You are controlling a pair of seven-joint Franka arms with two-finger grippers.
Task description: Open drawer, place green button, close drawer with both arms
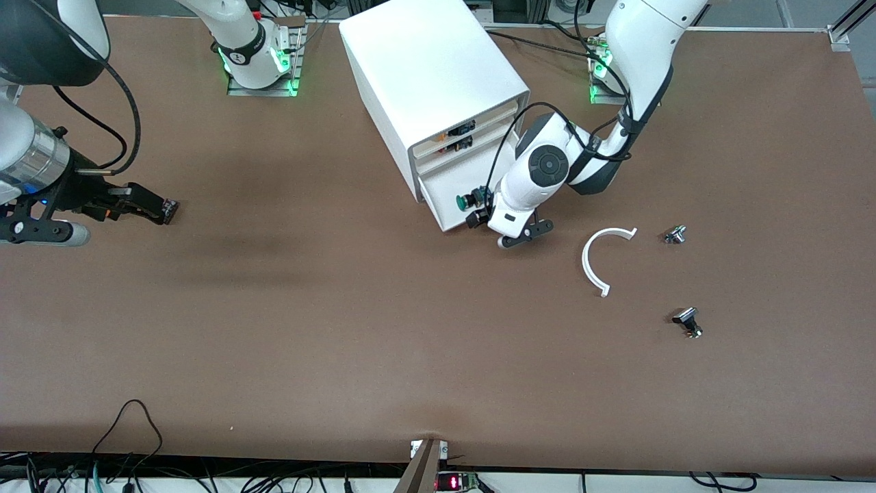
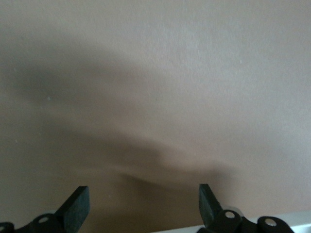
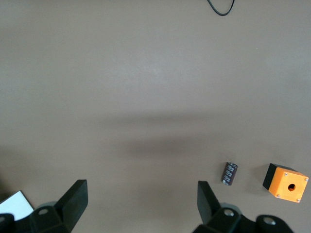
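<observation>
The left gripper (image 1: 479,209) hangs spread just in front of the open drawer (image 1: 455,198) beside the button (image 1: 468,200); the right gripper (image 3: 141,201) waits spread.

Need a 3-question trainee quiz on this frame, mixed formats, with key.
1. True or false: the right gripper, waiting over the table at the right arm's end, has its jaws shut on the button.
2. The left gripper, jaws open, is at the cabinet. Where is the button? A) on the table B) in the open lowest drawer C) in an upper drawer
3. How many black-and-silver knob parts lie on the table toward the left arm's end?
Key: 1 false, its jaws are open and empty; 2 B; 3 two.
</observation>
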